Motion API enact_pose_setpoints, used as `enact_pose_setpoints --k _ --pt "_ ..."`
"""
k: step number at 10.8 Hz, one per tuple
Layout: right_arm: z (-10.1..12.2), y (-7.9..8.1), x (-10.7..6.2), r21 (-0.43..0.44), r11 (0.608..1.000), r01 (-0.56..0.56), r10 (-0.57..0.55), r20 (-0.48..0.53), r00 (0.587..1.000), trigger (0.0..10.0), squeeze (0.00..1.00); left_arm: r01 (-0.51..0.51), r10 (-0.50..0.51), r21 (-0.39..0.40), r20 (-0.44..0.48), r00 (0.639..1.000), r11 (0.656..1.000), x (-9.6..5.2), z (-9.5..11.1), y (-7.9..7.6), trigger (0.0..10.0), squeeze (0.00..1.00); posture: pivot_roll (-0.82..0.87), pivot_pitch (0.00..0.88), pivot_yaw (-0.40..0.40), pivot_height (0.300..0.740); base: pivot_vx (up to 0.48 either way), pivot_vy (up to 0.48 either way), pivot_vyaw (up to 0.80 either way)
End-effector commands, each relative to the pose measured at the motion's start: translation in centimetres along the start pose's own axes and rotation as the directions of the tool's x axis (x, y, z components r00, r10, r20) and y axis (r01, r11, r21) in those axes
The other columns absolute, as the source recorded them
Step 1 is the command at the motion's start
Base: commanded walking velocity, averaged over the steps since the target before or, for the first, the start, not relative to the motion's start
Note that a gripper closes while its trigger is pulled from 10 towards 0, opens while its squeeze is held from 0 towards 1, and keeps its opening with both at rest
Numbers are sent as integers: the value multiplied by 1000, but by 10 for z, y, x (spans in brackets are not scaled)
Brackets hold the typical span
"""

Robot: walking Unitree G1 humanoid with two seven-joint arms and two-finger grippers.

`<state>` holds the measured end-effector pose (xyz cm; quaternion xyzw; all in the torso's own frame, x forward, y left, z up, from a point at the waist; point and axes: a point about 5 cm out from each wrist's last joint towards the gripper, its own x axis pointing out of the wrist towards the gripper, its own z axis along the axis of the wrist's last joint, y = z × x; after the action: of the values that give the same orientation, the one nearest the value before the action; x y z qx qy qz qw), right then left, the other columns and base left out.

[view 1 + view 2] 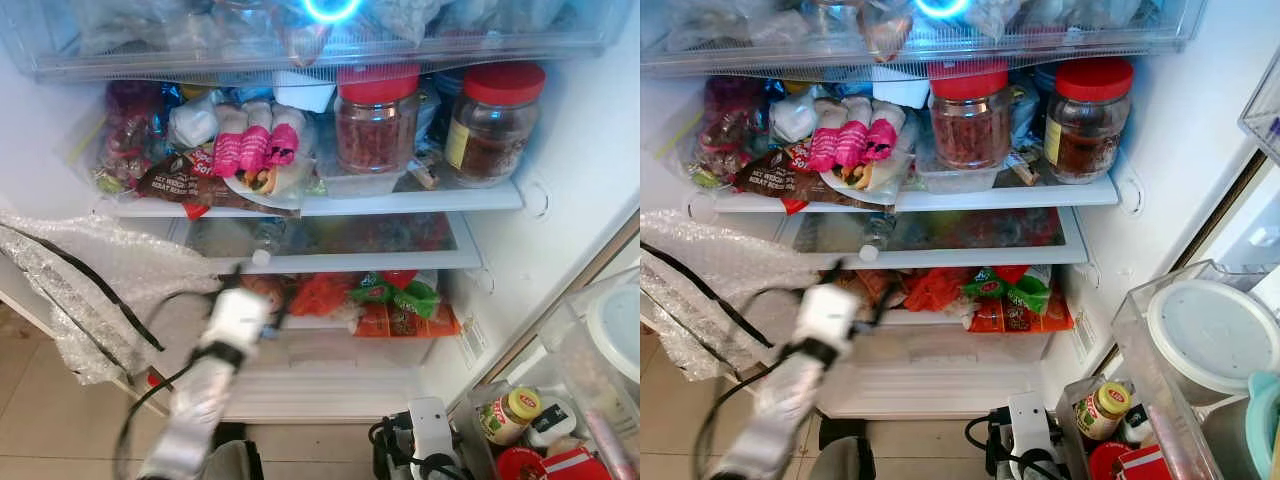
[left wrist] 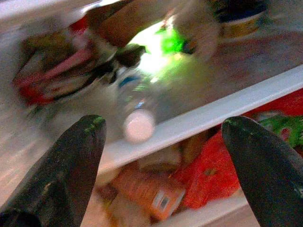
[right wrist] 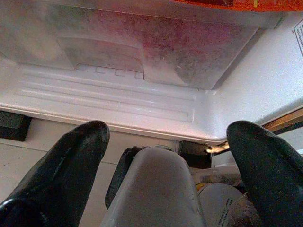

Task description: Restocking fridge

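A clear plastic bottle (image 2: 137,106) with a white cap (image 1: 261,257) lies on its side on the fridge's middle glass shelf (image 1: 340,262), cap toward the front edge. My left gripper (image 1: 255,285) is raised in front of that shelf, just below and short of the cap, and looks blurred. In the left wrist view the left gripper (image 2: 163,125) is open with nothing between its fingers, and the cap sits in the gap beyond them. My right gripper (image 3: 168,127) hangs low by the fridge's bottom, open and empty.
Two red-lidded jars (image 1: 377,118) (image 1: 494,122) and pink-wrapped food (image 1: 255,145) fill the upper shelf. Orange and green packets (image 1: 400,305) lie on the lower shelf. Bubble wrap (image 1: 90,280) hangs at the left. Door bins at the right hold a yellow-lidded jar (image 1: 510,415) and a white-lidded tub (image 1: 1210,335).
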<state>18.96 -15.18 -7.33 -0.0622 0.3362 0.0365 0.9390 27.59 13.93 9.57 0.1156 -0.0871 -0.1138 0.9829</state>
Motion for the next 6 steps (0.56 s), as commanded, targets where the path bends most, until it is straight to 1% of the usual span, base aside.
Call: enact_pose_setpoints --k 1,2,4,5,6 --pt "-28 1 -11 13 1000 -1 3 -117 993 10000 0 -26 26 -21 -16 1000 999 -5 2 9 10000 0 -129 73 43 610 0 0 0" --pt "-29 0 -11 11 1000 -2 4 -118 993 10000 0 -48 47 -33 -24 999 998 -10 3 12 10000 0 -130 76 40 610 0 0 0" --pt "-29 -1 -11 8 1000 -4 5 -118 993 10000 0 -76 74 -30 -71 995 997 -23 -2 17 10000 0 -127 83 36 610 0 0 0" --pt "-28 -1 -11 10 1000 -5 7 -113 994 10000 0 -85 82 -29 -89 993 996 -27 -4 19 10000 0 -126 85 35 610 0 0 0" --pt "-29 -1 -11 6 1000 -7 8 -116 993 10000 0 -87 82 -43 -106 991 995 -27 -3 18 10000 0 -127 86 34 610 0 0 0"
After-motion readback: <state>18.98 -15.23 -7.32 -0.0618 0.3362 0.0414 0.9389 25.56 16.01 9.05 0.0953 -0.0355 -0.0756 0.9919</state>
